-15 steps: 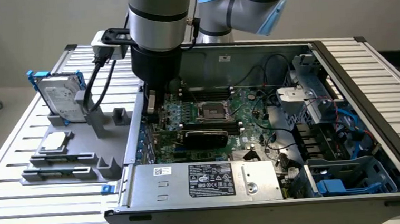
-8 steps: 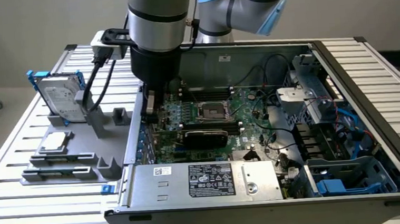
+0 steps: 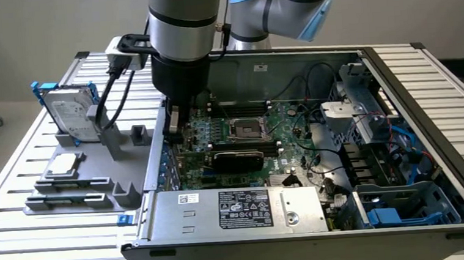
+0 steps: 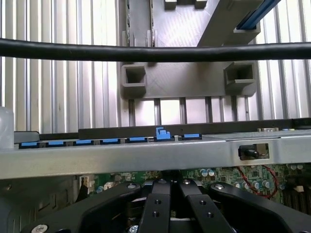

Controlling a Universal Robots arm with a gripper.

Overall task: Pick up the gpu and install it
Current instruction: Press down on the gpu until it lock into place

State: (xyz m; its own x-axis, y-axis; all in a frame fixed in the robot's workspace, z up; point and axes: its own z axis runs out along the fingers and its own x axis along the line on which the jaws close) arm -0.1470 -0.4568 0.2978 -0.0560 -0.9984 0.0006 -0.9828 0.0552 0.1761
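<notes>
Slatted tabletop (image 3: 27, 239) carries the computer case (image 3: 428, 128); inside it, the closed pincer (image 4: 170, 187) is still beside the gpu (image 3: 236, 159), holding nothing.

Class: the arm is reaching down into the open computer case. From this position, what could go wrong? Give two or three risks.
1. The shut gripper sits low between the case wall and the motherboard; a sideways drift could scrape components.
2. The black cable off the wrist hangs near the hard drive and might snag it.
3. The gpu lies close by; whether it is fully seated cannot be told, so a push could tilt it.
</notes>
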